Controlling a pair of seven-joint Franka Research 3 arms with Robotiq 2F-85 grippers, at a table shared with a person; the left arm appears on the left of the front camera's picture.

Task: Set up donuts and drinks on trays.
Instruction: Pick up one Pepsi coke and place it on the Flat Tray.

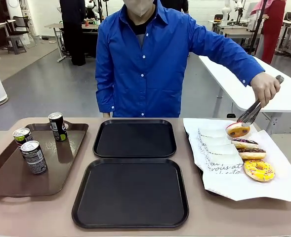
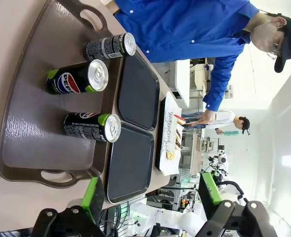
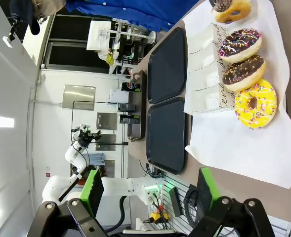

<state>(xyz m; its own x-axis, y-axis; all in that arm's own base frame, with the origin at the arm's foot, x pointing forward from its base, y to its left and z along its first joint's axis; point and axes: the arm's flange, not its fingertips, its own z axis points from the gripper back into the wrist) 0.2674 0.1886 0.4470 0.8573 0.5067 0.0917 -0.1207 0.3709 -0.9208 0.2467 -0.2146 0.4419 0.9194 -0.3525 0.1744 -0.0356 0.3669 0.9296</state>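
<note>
A tan table (image 1: 36, 217) runs across the front view, with a person (image 1: 145, 64) in a blue shirt standing at its twelve o'clock side. Two black trays lie bare in the middle, the near tray (image 1: 130, 193) at six o'clock of the far tray (image 1: 134, 138), rims just apart. At nine o'clock of them sits a longer brown tray (image 1: 7, 173). At three o'clock, a white paper sheet (image 1: 283, 185) spreads toward the table's edge.

The left gripper (image 2: 152, 197) hangs above the brown tray's side with its green pads spread wide and nothing between them. The right gripper (image 3: 149, 192) is just as wide and empty, near the paper sheet.

Four donuts lie in a row on the sheet, white sleeves at their nine o'clock:
- the yellow donut (image 1: 259, 170) nearest
- a chocolate donut (image 1: 252, 153)
- a sprinkled donut (image 1: 244, 143)
- the far donut (image 1: 237, 130), tilted up

Three cans stand upright on the brown tray: the far can (image 1: 58, 126), the left can (image 1: 22, 137) and the near can (image 1: 34, 157).

The person's hand (image 1: 264, 88) holds metal tongs (image 1: 251, 111), tips at the far donut's upper edge.
</note>
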